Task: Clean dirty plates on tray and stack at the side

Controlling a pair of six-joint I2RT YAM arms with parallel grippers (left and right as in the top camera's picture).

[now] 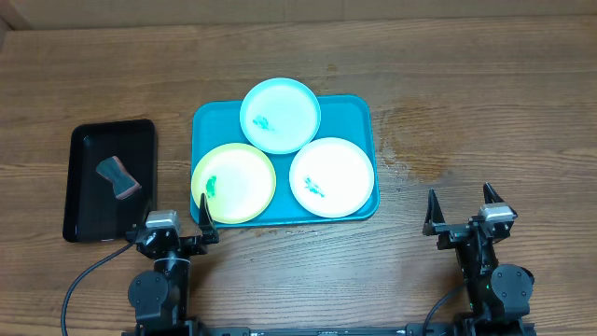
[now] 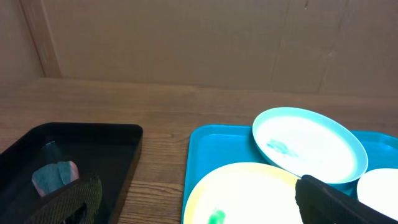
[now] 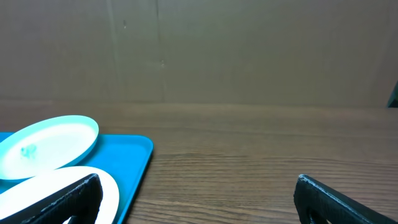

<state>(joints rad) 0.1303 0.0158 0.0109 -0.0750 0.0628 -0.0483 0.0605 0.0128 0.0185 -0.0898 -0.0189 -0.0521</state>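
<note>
We see the teal tray [image 1: 362, 110] at the middle of the desk [image 1: 504, 84], carrying all three plates. The light blue plate [image 1: 280, 114] overhangs its far rim, the yellow-green plate [image 1: 233, 182] sits in its near left corner, and the white plate [image 1: 331, 176] sits in its near right corner, each with a small green smear. Toward the desk's left edge lies a black tray [image 1: 84, 205] holding a small blue-and-pink block [image 1: 118, 177]. A dark stain [image 1: 410, 140] marks the wood just right of the teal tray. At the near edge, the left gripper [image 1: 177, 222] stands wide and empty, one finger close by the yellow-green plate's rim. The right gripper [image 1: 460, 213] is also wide and empty, well apart from the teal tray.
</note>
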